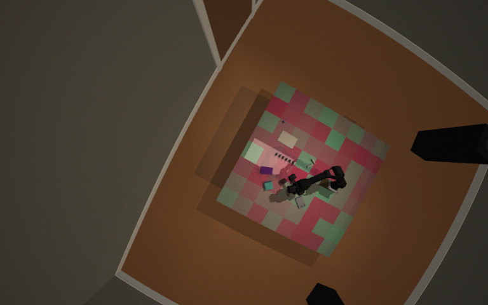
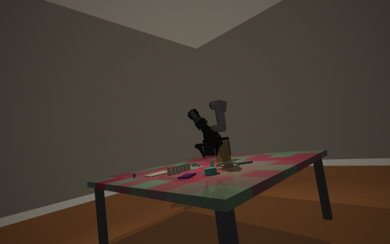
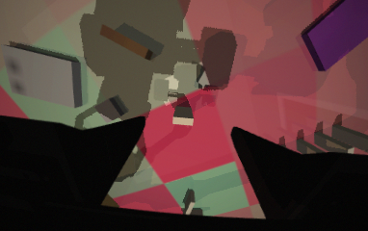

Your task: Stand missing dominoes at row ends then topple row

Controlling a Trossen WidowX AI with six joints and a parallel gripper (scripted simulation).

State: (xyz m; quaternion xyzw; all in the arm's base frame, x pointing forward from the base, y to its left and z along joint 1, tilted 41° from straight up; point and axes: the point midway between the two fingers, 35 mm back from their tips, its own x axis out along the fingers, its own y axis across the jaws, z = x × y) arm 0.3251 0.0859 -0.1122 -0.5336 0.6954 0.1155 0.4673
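Note:
Several pale dominoes stand in a row (image 1: 284,158) (image 2: 176,169) (image 3: 354,138), partly hidden by a finger in the wrist view. A lone domino (image 2: 212,163) (image 3: 183,121) stands apart from the row, between it and the arm's base; the arm hides it in the top view. Two small pale pieces (image 1: 312,161) (image 2: 195,164), which look like dominoes, lie beyond the row's arm-side end. My gripper (image 2: 210,155) (image 3: 189,125) is wide open and empty, above the lone domino, with its fingers on either side of it in the wrist view and clear of it in the exterior view.
A purple block (image 1: 265,170) (image 2: 187,176) (image 3: 347,36) and a teal block (image 1: 267,185) (image 2: 210,171) lie beside the row. A cream plate (image 1: 287,139) (image 2: 155,174) lies on its other side. A grey slab (image 1: 300,202) (image 3: 43,74) and an orange-brown block (image 3: 124,41) lie near the gripper.

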